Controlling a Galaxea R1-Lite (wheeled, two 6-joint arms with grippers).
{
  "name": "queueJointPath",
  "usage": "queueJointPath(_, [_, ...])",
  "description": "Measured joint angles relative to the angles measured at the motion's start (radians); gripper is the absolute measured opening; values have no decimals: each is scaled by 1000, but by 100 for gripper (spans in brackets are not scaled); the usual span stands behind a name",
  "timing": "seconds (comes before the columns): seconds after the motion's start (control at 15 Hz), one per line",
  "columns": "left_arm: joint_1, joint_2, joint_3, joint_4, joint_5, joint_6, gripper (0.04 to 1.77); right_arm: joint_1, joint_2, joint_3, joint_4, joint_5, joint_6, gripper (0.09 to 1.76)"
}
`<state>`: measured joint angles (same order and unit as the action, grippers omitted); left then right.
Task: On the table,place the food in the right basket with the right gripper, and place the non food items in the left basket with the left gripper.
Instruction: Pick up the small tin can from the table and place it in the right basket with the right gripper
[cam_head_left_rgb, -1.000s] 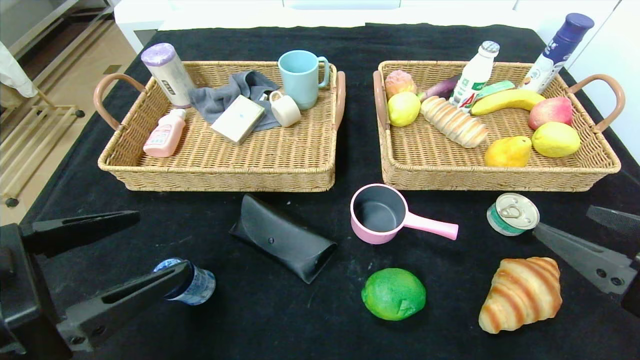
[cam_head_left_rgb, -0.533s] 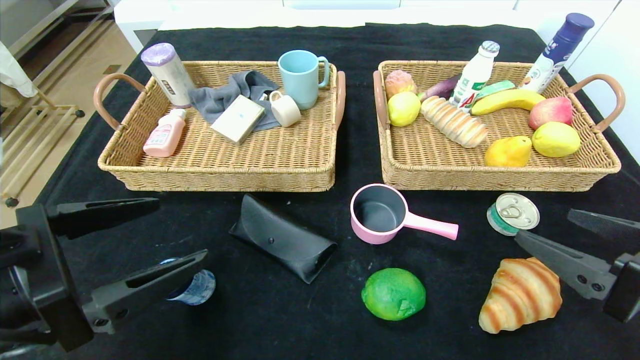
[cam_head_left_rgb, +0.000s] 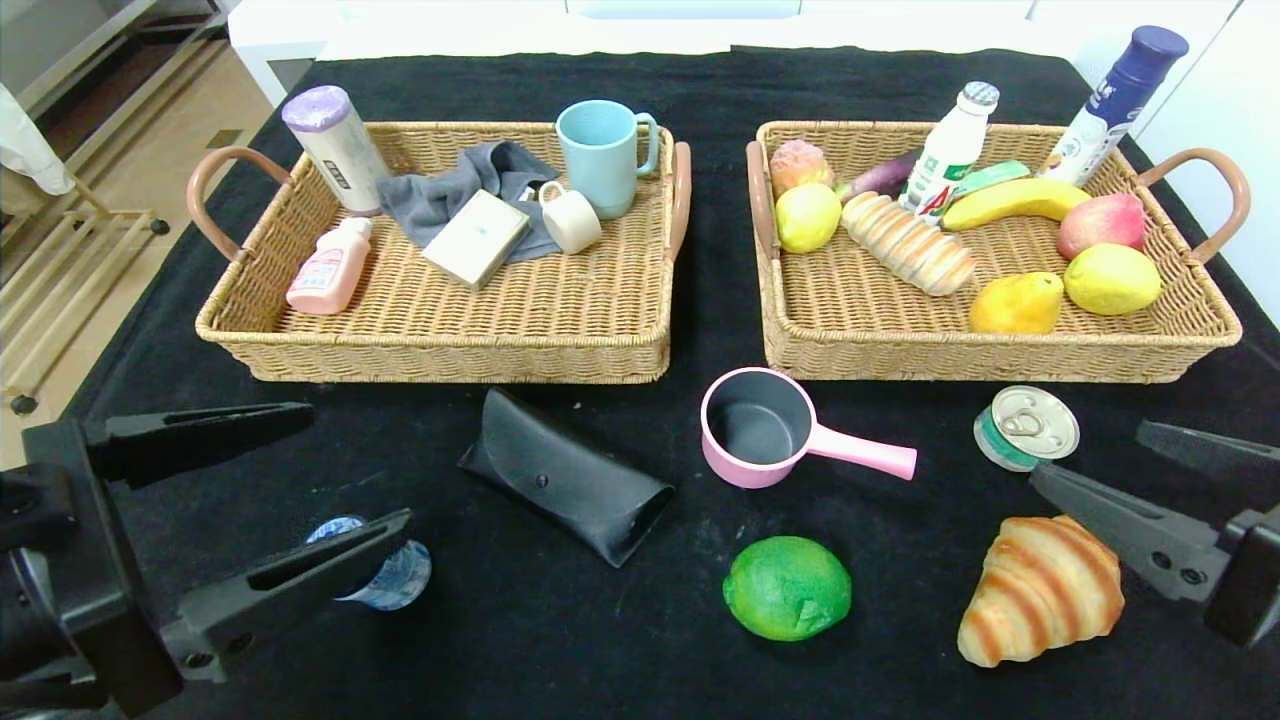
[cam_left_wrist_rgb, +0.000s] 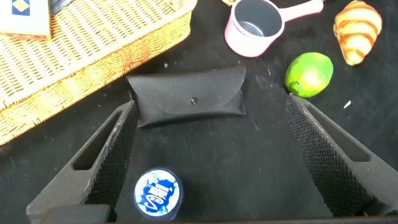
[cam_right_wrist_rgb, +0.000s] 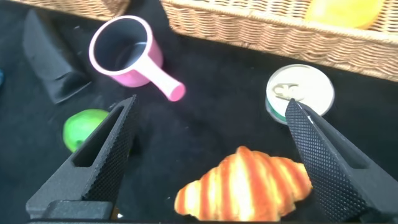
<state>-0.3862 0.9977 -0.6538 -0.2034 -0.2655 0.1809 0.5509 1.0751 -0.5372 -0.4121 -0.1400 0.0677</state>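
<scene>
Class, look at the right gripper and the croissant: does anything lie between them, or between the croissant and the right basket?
Nothing blocks the open right gripper from the croissant, which lies below its fingers. Between the croissant and the right basket, the tin can stands on the table; lifting over it should clear.

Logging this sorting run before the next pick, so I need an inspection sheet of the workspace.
Surface: black cloth table.
Job's things: croissant, lime, can, pink pot, black case, blue-capped bottle loose; left basket and right basket part filled.
Clutter: nothing seen.
Grippers: left gripper open over the bottle; right gripper open between can and croissant.
Cables: nothing seen.
Surroundings: floor and metal rack to the left.
</scene>
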Motion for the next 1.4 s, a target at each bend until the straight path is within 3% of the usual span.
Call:
queueJointPath(0.2, [-1,-2,4,2,-5,1,172,-1,2,-18,9,-18,2,171])
queueJointPath(0.4, [-5,1,1,1,-11,-1,172,-4,23,-58,70,-96,3,171])
queueJointPath(0.6, [-6,-3,7,0,-13,0,172,-16,62,-145,235,-146,50,171])
queueJointPath(0.93, [-4,-3,2,0,3,-4,172,-29,150,-371,580,-210,253,171])
queueJointPath(1.4, [2,-18,0,-2,5,-5,172,-57,227,-437,628,-226,266,171])
